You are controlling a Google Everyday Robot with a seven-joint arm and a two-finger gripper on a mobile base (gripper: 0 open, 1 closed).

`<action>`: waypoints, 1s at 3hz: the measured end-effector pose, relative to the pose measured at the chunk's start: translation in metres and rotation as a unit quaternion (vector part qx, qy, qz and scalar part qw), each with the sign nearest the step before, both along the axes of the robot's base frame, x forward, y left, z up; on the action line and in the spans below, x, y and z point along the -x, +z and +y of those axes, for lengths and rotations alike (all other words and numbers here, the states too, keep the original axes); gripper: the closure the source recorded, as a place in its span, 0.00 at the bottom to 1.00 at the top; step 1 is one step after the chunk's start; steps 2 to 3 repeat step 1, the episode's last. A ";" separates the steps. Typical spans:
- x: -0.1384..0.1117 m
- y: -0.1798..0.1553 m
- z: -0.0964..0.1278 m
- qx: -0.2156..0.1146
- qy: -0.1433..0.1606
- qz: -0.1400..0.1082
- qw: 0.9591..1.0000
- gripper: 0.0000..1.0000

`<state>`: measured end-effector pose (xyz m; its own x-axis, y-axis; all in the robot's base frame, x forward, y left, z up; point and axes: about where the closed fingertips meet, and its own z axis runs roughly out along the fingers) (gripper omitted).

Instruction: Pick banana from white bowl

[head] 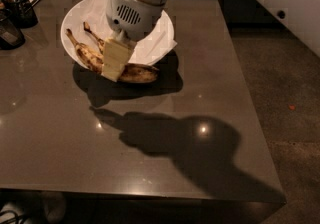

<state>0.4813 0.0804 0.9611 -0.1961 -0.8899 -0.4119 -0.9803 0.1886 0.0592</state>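
Observation:
The white bowl (165, 28), lined with white paper, stands at the back of the dark table. One spotted banana lies in it; my gripper holds another over its front rim. The yellow-brown curved banana (137, 73) runs from a thin stem near the bowl's left rim, through the gripper's grasp, to past the bowl's front rim. The darker, straighter banana (82, 53) lies behind it. My gripper (114, 65) hangs from the white arm, reaches down over the bowl's front rim and grips the middle of the curved banana, hiding that part.
Dark containers (12, 18) stand at the table's back left corner. The grey table (165, 133) stretches toward the camera, with the arm's shadow across it. Its right edge drops to the floor (285, 93).

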 end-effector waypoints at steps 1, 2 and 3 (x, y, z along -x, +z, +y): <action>0.001 -0.002 0.000 0.001 0.000 0.001 1.000 1.00; 0.001 -0.002 0.000 0.001 0.000 0.001 1.000 1.00; 0.001 -0.002 0.000 0.001 0.000 0.001 1.000 1.00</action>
